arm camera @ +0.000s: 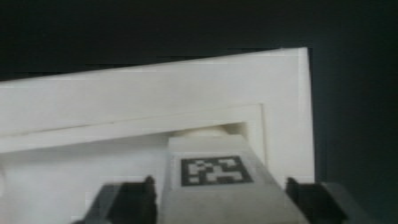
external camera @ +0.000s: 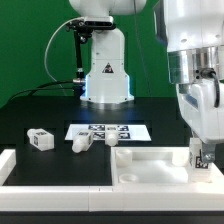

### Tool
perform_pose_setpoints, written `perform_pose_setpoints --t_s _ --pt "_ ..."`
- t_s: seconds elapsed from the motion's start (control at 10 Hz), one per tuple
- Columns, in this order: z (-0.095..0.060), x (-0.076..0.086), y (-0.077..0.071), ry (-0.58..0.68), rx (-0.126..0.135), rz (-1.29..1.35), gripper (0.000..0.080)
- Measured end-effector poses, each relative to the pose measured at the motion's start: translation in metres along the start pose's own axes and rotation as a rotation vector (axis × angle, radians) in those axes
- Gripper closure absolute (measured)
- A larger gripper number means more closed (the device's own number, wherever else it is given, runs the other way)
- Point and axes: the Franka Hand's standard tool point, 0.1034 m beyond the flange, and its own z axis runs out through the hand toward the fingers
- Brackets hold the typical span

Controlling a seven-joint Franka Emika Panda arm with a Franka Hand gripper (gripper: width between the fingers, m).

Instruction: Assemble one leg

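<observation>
The exterior view looks level across the black surface [external camera: 40, 110] toward the arm's base, from fairly near. The wrist view looks steeply down, close over the white panel [arm camera: 160, 100], which both views share.

— White all over the panel [external camera: 150, 160], raised rims included?
— White, yes, against a black table [external camera: 40, 110]. Same white up close on the panel [arm camera: 160, 100], with black beyond its edge.
— And the legs?
— White plastic, each with black-and-white square tags: one at the exterior view's left [external camera: 40, 139], another near the middle [external camera: 80, 143], a third in the gripper [external camera: 201, 155].
— Up close?
— White leg [arm camera: 217, 175], black square tag with white cells; dark fingers [arm camera: 128, 200] either side.
— Marker board [external camera: 108, 131]?
— White, black tag squares in two rows.
— Background?
— Green curtain [external camera: 30, 40] far left, white arm [external camera: 195, 60], white robot base [external camera: 106, 70] with a black triangle mark.
</observation>
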Motion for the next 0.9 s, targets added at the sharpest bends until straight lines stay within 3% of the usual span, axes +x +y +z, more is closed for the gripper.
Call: perform_pose_setpoints --t_s 0.1,0.2,0.3,0.4,0.7,0.9 --pt "-0.0003 0.0003 -0.0003 0.002 0.001 -0.037 0.0328" --pt "-0.0022 0.0012 -0.002 0.002 0.004 -0.227 0.0211" --pt "-0.0024 -0.0002 -0.002 0.002 0.006 -0.429 0.0211" --pt "-0.0015 -0.0033 -0.0003 -0.002 0.002 -0.563 0.0162" --pt "-0.0012 -0.001 -0.0008 0.0 0.003 -0.729 0.0153" --pt "-0.0038 -0.0025 -0.003 0.014 -0.015 -1.006 0.0151"
